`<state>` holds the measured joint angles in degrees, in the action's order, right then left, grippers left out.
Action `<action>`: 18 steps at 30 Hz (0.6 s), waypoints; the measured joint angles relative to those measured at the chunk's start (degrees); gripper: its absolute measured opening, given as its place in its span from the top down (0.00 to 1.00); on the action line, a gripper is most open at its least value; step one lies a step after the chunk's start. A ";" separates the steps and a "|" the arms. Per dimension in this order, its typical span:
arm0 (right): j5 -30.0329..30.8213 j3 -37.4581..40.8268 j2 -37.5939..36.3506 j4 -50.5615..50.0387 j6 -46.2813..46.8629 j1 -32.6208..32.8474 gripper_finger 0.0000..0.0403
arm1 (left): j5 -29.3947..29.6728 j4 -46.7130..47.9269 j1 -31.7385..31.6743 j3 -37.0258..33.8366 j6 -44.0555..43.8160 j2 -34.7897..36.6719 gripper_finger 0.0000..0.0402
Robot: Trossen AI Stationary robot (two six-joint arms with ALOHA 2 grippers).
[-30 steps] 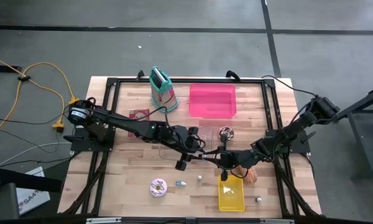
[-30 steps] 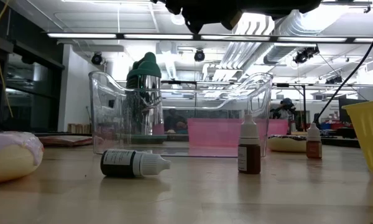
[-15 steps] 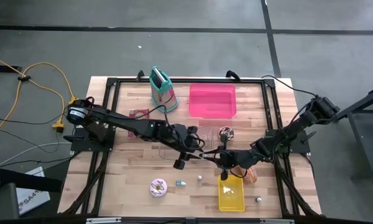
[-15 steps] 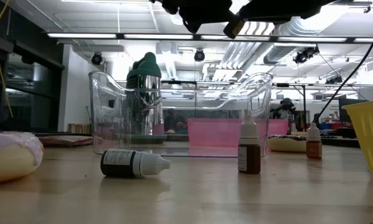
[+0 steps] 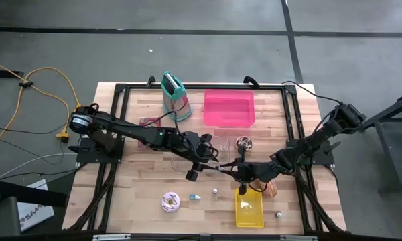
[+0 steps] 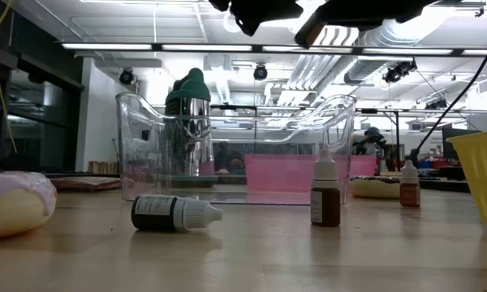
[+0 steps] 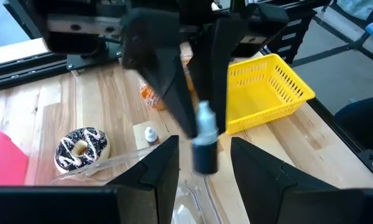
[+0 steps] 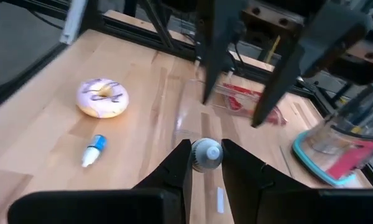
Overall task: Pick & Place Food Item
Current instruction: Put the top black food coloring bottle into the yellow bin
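Above the table's middle my two grippers meet over a small dark bottle (image 7: 204,155) with a pale cap. My right gripper (image 8: 206,144) comes from the table's right and is shut on the bottle. My left gripper (image 7: 204,140) comes from the left and is open, one finger on either side of the bottle's dark body with a gap on each side. A pink-frosted donut (image 5: 171,201) lies near the front edge. A chocolate sprinkled donut (image 5: 244,142) lies near the middle. A yellow basket (image 5: 249,209) stands at the front right. My right gripper pinches the bottle's cap end (image 8: 199,159) between its two fingers (image 7: 174,93). The fingers come from the table's right, slanting slightly down, and lie along the bottle. The bottle is lifted clear of the table, its dark body (image 7: 204,160) sticking out past the fingertips toward my left gripper.
A clear container (image 6: 235,154) sits under the grippers, with a pink bin (image 5: 228,108) and a teal-lidded jug (image 5: 175,97) behind it. Small bottles lie and stand near the front (image 6: 174,212), (image 6: 325,199). A brown pastry (image 5: 272,188) lies beside the basket.
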<state>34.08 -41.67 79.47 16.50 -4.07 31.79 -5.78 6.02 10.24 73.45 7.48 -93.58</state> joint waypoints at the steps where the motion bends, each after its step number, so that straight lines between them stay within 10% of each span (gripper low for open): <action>1: -0.01 0.02 -0.47 -0.11 0.28 0.59 0.84 | 0.00 0.00 0.00 0.00 -0.01 0.00 0.65; 18: -2.43 0.02 -5.59 -14.27 19.84 12.86 0.84 | 0.04 -0.04 0.00 -0.07 -0.41 0.02 0.65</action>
<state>31.65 -41.65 73.87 2.23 15.77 44.65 -5.74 5.98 10.24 73.38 7.07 -93.56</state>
